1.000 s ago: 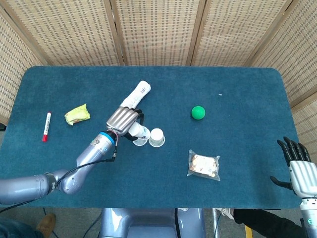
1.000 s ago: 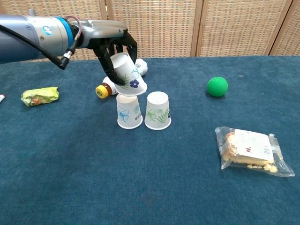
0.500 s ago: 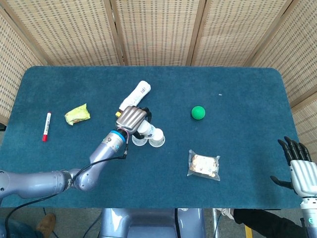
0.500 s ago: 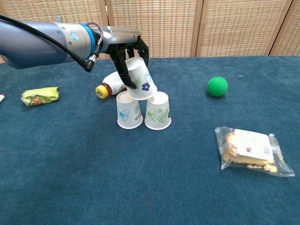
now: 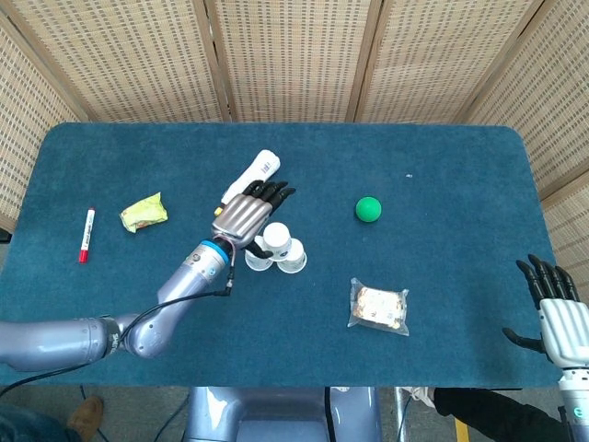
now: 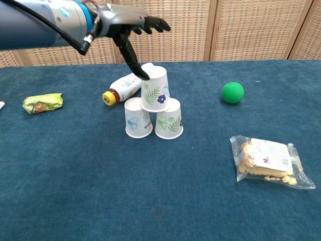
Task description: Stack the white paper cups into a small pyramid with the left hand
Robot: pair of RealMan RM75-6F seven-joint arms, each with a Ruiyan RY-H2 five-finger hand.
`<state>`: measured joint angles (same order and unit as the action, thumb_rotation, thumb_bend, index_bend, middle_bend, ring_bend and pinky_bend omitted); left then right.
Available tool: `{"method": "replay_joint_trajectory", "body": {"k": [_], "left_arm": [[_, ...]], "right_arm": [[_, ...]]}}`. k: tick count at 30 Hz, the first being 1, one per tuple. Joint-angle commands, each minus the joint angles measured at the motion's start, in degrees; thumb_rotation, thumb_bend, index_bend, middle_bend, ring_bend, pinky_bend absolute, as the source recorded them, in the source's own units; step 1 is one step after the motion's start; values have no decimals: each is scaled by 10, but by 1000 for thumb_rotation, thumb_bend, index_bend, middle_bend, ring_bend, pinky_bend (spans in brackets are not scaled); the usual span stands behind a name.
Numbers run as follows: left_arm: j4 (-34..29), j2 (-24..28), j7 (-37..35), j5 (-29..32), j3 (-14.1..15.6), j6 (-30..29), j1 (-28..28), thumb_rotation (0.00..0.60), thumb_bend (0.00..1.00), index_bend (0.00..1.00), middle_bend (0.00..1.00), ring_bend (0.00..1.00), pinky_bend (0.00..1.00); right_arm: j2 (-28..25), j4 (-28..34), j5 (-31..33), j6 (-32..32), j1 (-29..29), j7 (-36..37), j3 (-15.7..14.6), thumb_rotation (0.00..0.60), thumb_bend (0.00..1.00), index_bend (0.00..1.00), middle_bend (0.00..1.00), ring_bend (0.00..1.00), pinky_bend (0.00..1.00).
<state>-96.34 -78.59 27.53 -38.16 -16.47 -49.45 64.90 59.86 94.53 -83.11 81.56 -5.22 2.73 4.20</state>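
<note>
Two white paper cups stand upside down side by side, the left one (image 6: pixel 137 117) with a blue print and the right one (image 6: pixel 169 119) with green leaves. A third cup (image 6: pixel 155 88) (image 5: pixel 277 239) with a purple flower sits upside down on top, bridging both. My left hand (image 6: pixel 131 26) (image 5: pixel 245 213) hovers above and behind the top cup with fingers spread, holding nothing; its thumb hangs down just left of the cup's top. My right hand (image 5: pixel 555 310) rests off the table's right edge, fingers apart and empty.
A white bottle with a yellow cap (image 6: pixel 123 89) lies behind the cups. A green ball (image 6: pixel 232 93) sits to the right, a bagged snack (image 6: pixel 267 160) at front right, a yellow-green wrapper (image 6: pixel 43 102) and a red marker (image 5: pixel 86 234) at left.
My left hand carried the flower cup rightward, set it on the two lower cups, then let go and lifted with fingers spreading. The right hand stayed still.
</note>
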Motion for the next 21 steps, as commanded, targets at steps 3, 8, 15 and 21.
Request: {"method": "replay_joint_trajectory", "body": {"k": [3, 8, 15, 21], "left_arm": [[-80, 108, -57, -100, -9, -97, -88, 600, 0, 0, 0, 0, 0], [-108, 154, -142, -190, 39, -188, -204, 600, 0, 0, 0, 0, 0], [-123, 164, -172, -282, 143, -344, -366, 600, 0, 0, 0, 0, 0], [-89, 151, -168, -354, 207, -408, -454, 600, 0, 0, 0, 0, 0]], "right_arm": [[-3, 4, -7, 5, 2, 3, -2, 600, 0, 0, 0, 0, 0], [-5, 11, -16, 10, 2, -1, -3, 600, 0, 0, 0, 0, 0], [-2, 11, -21, 18, 6, -14, -6, 600, 0, 0, 0, 0, 0], [0, 14, -24, 26, 9, -25, -6, 600, 0, 0, 0, 0, 0]]}}
